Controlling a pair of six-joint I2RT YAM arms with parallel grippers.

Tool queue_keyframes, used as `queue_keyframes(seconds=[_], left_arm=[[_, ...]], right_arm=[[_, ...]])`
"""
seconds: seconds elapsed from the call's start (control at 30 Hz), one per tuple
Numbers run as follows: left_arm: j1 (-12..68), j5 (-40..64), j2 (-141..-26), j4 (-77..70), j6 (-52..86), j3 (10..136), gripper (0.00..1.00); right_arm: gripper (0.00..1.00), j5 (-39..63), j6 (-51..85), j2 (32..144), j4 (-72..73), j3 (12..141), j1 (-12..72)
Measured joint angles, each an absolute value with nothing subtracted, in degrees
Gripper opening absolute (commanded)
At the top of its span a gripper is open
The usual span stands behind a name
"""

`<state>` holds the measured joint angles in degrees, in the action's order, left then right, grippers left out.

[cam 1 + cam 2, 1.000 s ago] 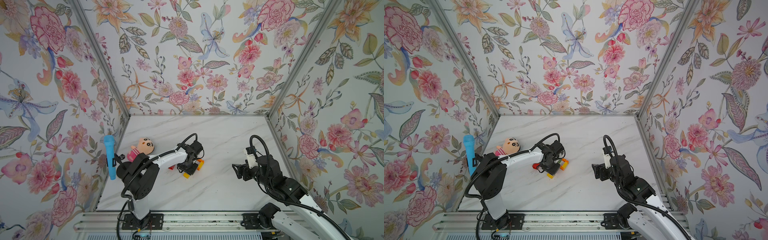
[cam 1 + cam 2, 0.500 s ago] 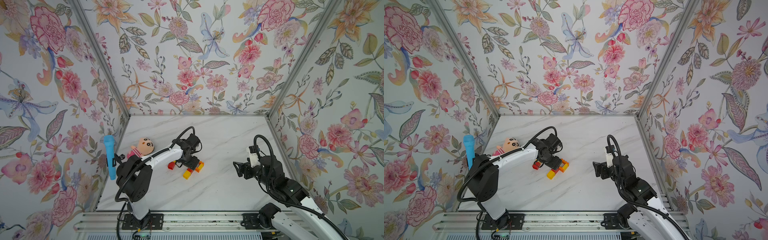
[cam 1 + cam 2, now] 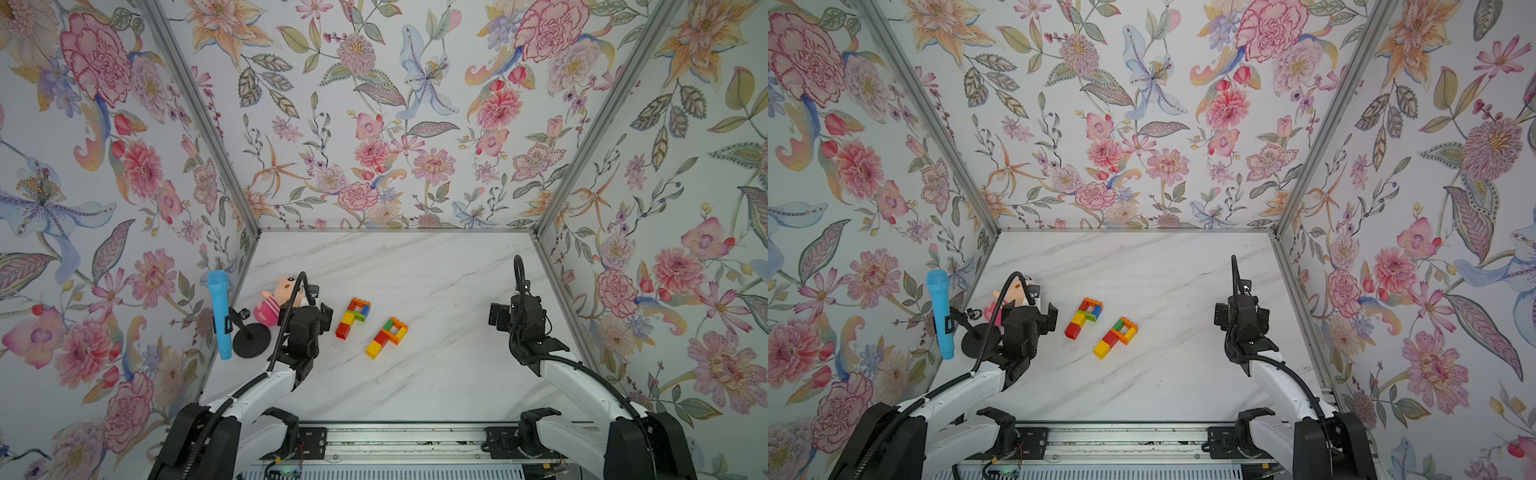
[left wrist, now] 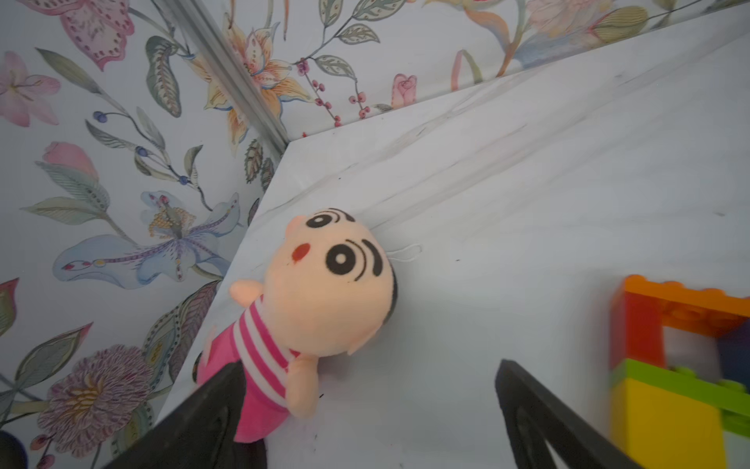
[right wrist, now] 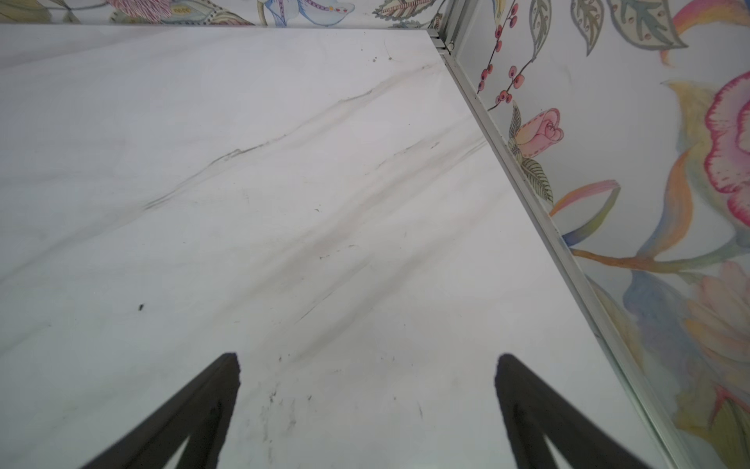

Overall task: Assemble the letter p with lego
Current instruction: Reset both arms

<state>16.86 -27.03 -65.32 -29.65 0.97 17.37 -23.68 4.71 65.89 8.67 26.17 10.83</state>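
Plastic lego (image 3: 347, 320) lies assembled as two P letters. Left gripper (image 4: 371, 363) and right gripper (image 5: 365, 355) gape empty. Judged complete; only withdrawal is due.

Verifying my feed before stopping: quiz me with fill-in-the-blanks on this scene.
The lego P nearer the left gripper ends its stem in a ___ brick.
The other lego P ends in a ___ brick.
The right gripper has its jaws ___.
The plush doll lies beside the ___ gripper.
Missing: red; yellow; open; left.

2 lego builds (image 3: 353, 318) side by side, doll (image 3: 268, 308) to their left
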Motion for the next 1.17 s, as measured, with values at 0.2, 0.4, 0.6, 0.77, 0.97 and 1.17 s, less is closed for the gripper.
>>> queue_keyframes(seconds=[0.2, 0.4, 0.6, 0.77, 0.97, 1.17], left_arm=[[9.8, -23.9, -75.6, -50.7, -2.4, 12.9, 0.99], [6.3, -13.1, -78.2, -62.0, -3.2, 11.8, 0.99], [5.7, -6.5, -90.3, -79.7, -2.9, 4.3, 0.99], [5.4, -9.4, -89.6, -78.1, -1.3, 10.6, 0.99], [5.1, -15.1, -89.3, -82.3, 0.9, 9.1, 0.99], [5.1, -15.6, -89.9, -80.6, 1.1, 10.4, 0.99]], right_arm=[[1.00, -23.4, -2.0, 77.3, 29.3, 23.0, 10.4], [1.00, -11.2, -5.4, 82.3, 43.2, 20.6, 6.3], [1.00, -3.1, -4.8, 86.7, 56.2, 16.7, 2.3], [1.00, -4.6, -3.1, 88.5, 58.8, 16.7, 2.2], [1.00, -5.0, -2.5, 88.5, 59.9, 16.7, 2.2], [1.00, -4.1, -1.9, 88.5, 59.9, 16.8, 1.4]])
